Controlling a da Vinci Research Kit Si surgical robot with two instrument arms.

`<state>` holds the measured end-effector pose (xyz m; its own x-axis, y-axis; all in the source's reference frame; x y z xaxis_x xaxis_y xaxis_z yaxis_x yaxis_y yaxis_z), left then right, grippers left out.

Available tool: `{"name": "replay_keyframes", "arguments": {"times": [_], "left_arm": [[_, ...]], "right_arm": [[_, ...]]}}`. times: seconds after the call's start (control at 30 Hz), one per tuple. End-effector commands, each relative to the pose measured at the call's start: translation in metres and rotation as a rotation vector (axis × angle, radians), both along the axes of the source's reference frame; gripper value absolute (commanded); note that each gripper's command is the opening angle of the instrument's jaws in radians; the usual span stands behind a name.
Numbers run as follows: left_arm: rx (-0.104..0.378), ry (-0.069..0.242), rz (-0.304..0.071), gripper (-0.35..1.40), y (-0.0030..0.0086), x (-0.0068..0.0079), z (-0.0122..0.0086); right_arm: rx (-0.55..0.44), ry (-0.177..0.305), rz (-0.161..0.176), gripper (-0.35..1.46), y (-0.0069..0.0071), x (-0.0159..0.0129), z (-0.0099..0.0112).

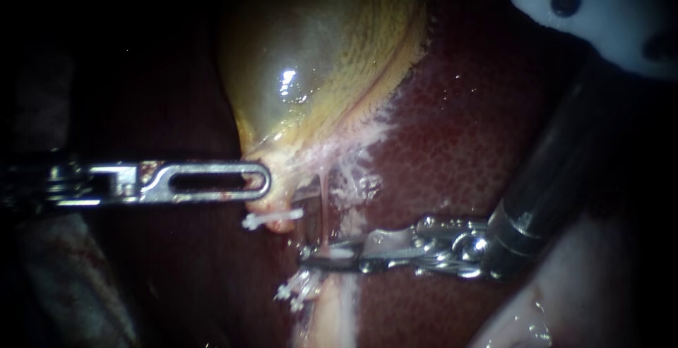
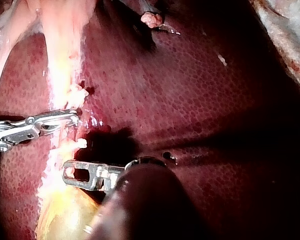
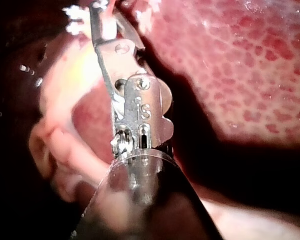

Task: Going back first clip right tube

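White clips sit below the gallbladder (image 1: pixel 318 58) — the upper clip (image 1: pixel 272 217) just under its neck, the lower clips (image 1: pixel 296 293) farther down. My left instrument (image 1: pixel 260 181) has its pincer closed on the gallbladder's neck. My right instrument (image 1: pixel 319 255) lies across the liver (image 1: pixel 459 157) below the gallbladder — its pincer slightly apart, astride the thin right tube (image 1: pixel 323 203).
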<state>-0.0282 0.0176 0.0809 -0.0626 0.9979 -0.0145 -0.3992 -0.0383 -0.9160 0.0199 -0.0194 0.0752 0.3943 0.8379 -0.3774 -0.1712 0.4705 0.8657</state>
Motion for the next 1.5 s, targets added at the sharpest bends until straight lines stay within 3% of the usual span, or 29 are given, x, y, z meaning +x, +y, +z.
{"name": "replay_keyframes", "arguments": {"times": [0.03, 0.77, 1.1, 1.5], "left_arm": [[0.000, 0.000, 0.000, -0.35, 0.0000, 0.0000, 0.0000], [0.000, 0.000, 0.000, -0.35, 0.0000, 0.0000, 0.0000], [0.000, 0.000, 0.000, -0.35, 0.0000, 0.0000, 0.0000], [0.000, 0.000, 0.000, -0.35, 0.0000, 0.0000, 0.0000]], "right_arm": [[0.000, -0.001, 0.000, -0.35, 0.0000, 0.0000, 0.0000], [0.009, 0.005, -0.008, -0.35, -0.0001, 0.0001, -0.0001], [-0.042, 0.038, -0.018, 0.06, 0.0002, 0.0001, -0.0009], [-0.144, 0.081, -0.044, 0.35, 0.0005, 0.0002, -0.0011]]}}
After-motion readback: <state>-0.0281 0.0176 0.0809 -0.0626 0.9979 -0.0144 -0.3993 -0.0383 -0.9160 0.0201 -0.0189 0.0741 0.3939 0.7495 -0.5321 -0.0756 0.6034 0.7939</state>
